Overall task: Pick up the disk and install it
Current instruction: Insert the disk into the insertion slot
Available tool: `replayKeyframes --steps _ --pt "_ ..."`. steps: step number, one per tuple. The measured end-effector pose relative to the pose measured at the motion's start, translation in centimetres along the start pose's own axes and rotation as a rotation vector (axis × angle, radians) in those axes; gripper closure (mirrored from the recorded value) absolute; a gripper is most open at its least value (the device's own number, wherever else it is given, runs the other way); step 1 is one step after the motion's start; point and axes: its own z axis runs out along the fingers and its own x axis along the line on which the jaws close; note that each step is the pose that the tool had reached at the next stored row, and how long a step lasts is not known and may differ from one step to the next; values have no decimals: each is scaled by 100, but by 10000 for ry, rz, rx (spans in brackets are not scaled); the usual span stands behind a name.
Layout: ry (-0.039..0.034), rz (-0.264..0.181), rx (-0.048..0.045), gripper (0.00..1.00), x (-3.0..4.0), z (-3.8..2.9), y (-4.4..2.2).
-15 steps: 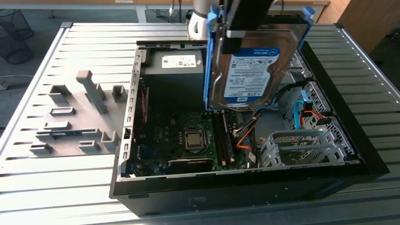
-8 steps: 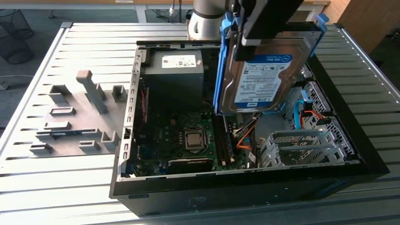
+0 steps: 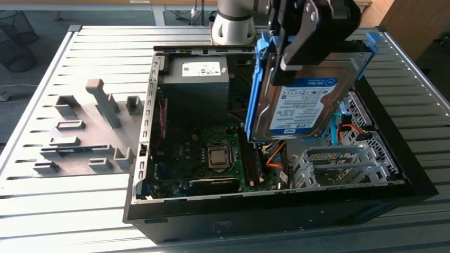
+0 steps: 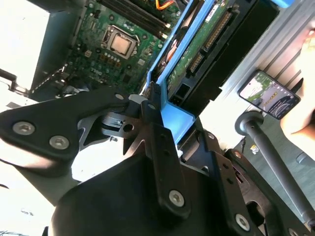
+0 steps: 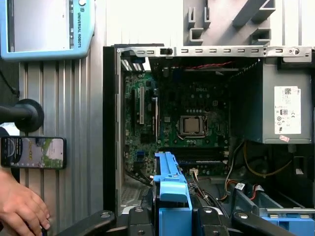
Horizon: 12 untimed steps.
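The disk (image 3: 302,105), a silver hard drive with a white-and-blue label and bright blue rails, hangs tilted in the air above the open computer case (image 3: 168,221). My gripper (image 3: 309,37) is shut on its upper end, with the black fingers (image 3: 304,50) pressed against the labelled face. In the second wrist view the disk (image 4: 197,54) shows its green circuit board and blue rail running away from the gripper (image 4: 162,128). The first wrist view has the disk's blue rail (image 5: 172,189) poking out over the motherboard (image 5: 187,123).
A grey power-supply box (image 3: 197,79) sits at the back of the case. A silver drive cage (image 3: 338,166) stands below the disk. Grey fixture blocks (image 3: 84,137) lie at the exterior view's left. A hand (image 5: 19,206), a phone (image 5: 32,152) and a pendant (image 5: 47,27) lie beside the case.
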Motion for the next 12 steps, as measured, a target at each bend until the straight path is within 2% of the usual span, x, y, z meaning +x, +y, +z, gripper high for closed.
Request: replayKeyframes --steps 5,12 --pt "1 0 0 64 39 39 -119" --pt "1 1 0 64 42 42 -127"
